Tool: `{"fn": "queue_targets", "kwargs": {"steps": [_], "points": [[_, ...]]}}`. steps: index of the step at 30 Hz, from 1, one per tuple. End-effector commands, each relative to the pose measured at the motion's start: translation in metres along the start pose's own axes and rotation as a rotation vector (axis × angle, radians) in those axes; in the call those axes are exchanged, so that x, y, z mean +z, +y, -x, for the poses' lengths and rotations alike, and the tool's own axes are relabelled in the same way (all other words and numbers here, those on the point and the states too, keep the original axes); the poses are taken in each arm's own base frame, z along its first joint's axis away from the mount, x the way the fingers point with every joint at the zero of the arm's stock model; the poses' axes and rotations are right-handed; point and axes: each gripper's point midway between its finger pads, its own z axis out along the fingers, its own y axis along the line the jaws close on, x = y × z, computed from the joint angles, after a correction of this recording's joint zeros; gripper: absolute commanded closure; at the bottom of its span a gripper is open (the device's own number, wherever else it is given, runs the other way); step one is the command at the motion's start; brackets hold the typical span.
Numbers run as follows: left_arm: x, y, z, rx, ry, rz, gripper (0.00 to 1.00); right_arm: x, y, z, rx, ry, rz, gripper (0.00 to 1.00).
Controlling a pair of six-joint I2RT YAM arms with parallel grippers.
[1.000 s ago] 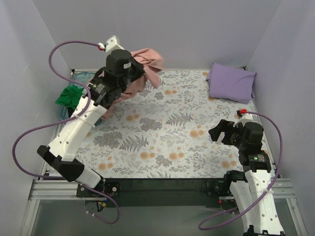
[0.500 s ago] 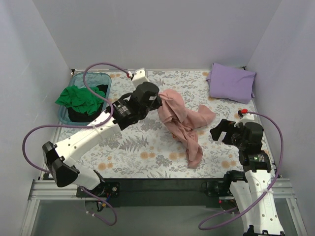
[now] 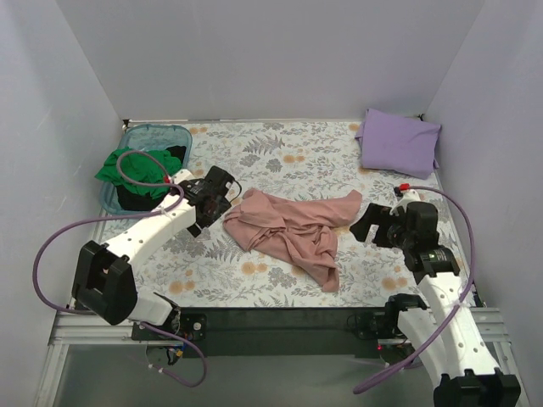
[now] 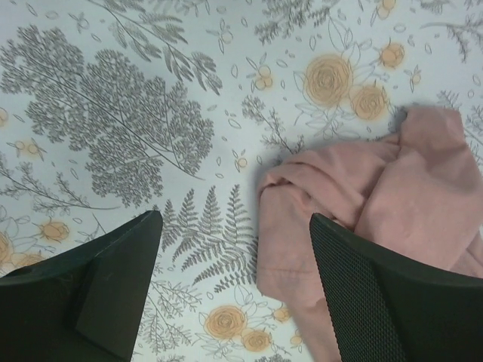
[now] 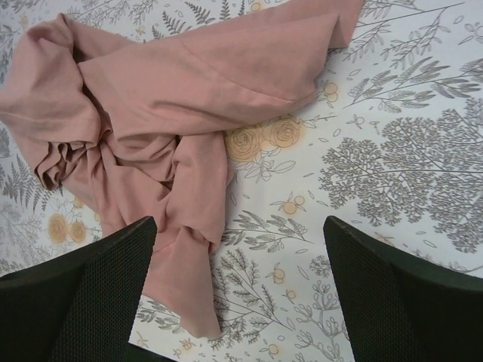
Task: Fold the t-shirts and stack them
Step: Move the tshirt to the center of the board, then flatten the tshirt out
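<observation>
A crumpled salmon-pink t-shirt [image 3: 293, 229] lies loose on the middle of the floral cover. My left gripper [image 3: 224, 203] hovers at its left edge, open and holding nothing. In the left wrist view that gripper [image 4: 235, 249] stands over the cover, with the pink t-shirt's [image 4: 392, 188] hem beside the right finger. My right gripper [image 3: 372, 225] is open just right of the shirt. The right wrist view shows the right gripper [image 5: 238, 241] over bare cover beside the pink t-shirt. A folded lavender t-shirt [image 3: 399, 142] lies at the back right. Green [image 3: 134, 167] and black [image 3: 136, 197] t-shirts sit in the tub.
A translucent teal tub [image 3: 174, 134] stands at the back left, against the left wall. Grey walls close in the table on three sides. The floral table cover [image 3: 280, 153] shows bare behind the pink shirt and along the front edge.
My left arm swung the pink shirt from the back left down onto the middle of the table, then opened and let it go. The right gripper edged slightly left.
</observation>
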Motion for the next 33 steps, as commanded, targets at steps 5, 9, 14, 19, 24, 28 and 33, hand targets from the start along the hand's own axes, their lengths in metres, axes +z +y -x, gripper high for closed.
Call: {"fn": "queue_targets", "kwargs": {"steps": [5,9,14,19,24,28,33], "points": [[-0.013,-0.046,-0.042,0.092,0.183,-0.309,0.2,0.045,0.009,0.017,0.034,0.012,-0.064,0.02],[-0.018,-0.069,-0.049,0.138,0.204,-0.39,0.19,0.07,-0.003,0.032,0.062,0.005,-0.151,0.02],[-0.023,-0.09,-0.052,0.163,0.212,-0.46,0.19,0.095,-0.012,0.045,0.06,0.01,-0.206,0.02],[-0.006,-0.099,-0.07,0.218,0.236,-0.428,0.19,0.115,-0.014,0.052,0.08,0.006,-0.212,0.02],[0.003,-0.102,-0.076,0.229,0.253,-0.393,0.72,0.141,-0.019,0.048,0.109,0.039,-0.227,0.06],[-0.002,-0.106,-0.064,0.217,0.215,-0.391,1.0,0.161,-0.02,0.043,0.111,0.087,-0.218,0.18],[-0.025,-0.105,-0.044,0.182,0.157,-0.449,1.0,0.164,-0.01,0.048,0.109,0.086,-0.175,0.88]]}}
